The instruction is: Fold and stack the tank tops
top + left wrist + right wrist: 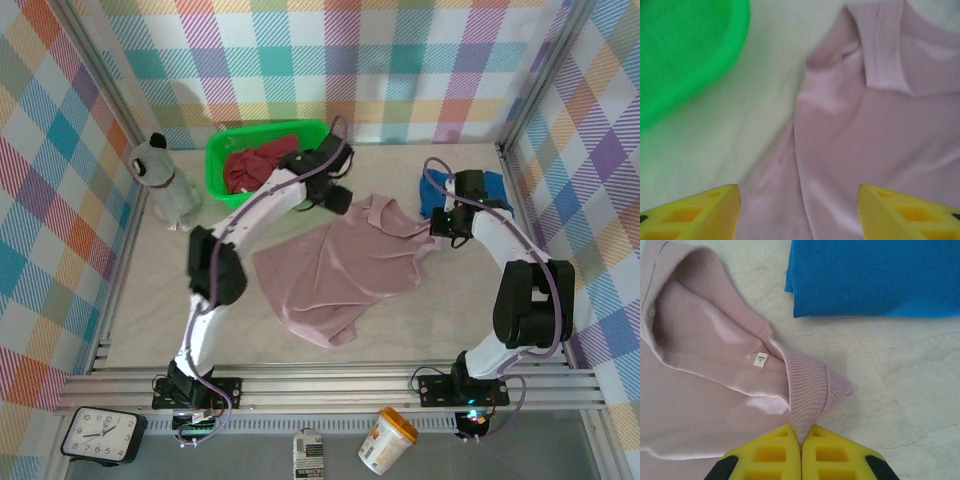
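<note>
Overhead view. Roughly at the centre of the table (pixel 140 300), the pink top (pixel 340 275) is spread partly flat, with its hem toward 7 o'clock and its neckline toward 1 o'clock. The blue top (pixel 495 187), already folded, is parked at 2 o'clock, presumably as the base of the stack. Much of it is covered by the right arm (pixel 500 248). The dark red top (pixel 250 165) is left crumpled in the green basket (pixel 265 130) at 11 o'clock and is judged to be awaiting its turn. The left gripper (pixel 335 197) is held over the pink top's 12 o'clock shoulder, and the right gripper (pixel 441 226) at its 2 o'clock shoulder.

Left wrist view. The yellow fingers (pixel 700 212) are set well apart at 7 and 5 o'clock, and nothing is caught between them. Pink cloth lies beneath, with a strap seam at 1 o'clock and the basket wall at 10 o'clock. The fingertips are in view above the lower edge, but the focus is soft, so contact with the cloth cannot be judged.

Right wrist view. At 6 o'clock the fingers (pixel 770 452) are pressed together on a ribbed corner of the pink top's shoulder, probably so that this side can be drawn taut or folded over. A white label (pixel 761 359) is seen at 10 o'clock, its print too small to read. The blue top's folded edge lies at 1 o'clock, near the pink cloth but apart from it, and is cropped by the frame.
</note>
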Robot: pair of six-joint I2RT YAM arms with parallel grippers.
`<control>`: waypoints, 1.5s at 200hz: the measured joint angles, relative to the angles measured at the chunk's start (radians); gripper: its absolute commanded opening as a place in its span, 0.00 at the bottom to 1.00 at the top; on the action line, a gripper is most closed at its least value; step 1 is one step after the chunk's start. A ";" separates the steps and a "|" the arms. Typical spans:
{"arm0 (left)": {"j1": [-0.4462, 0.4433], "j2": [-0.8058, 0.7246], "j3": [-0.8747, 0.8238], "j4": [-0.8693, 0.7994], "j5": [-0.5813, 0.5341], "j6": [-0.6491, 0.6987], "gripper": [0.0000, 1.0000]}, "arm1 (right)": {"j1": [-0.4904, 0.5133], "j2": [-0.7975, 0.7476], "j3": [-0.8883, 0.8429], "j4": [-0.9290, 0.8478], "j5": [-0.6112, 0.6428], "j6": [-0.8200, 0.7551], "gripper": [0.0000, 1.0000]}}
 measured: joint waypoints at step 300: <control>0.411 -0.148 -0.742 0.326 0.151 0.023 0.42 | 0.734 -0.397 -0.428 -0.041 -0.334 0.133 0.52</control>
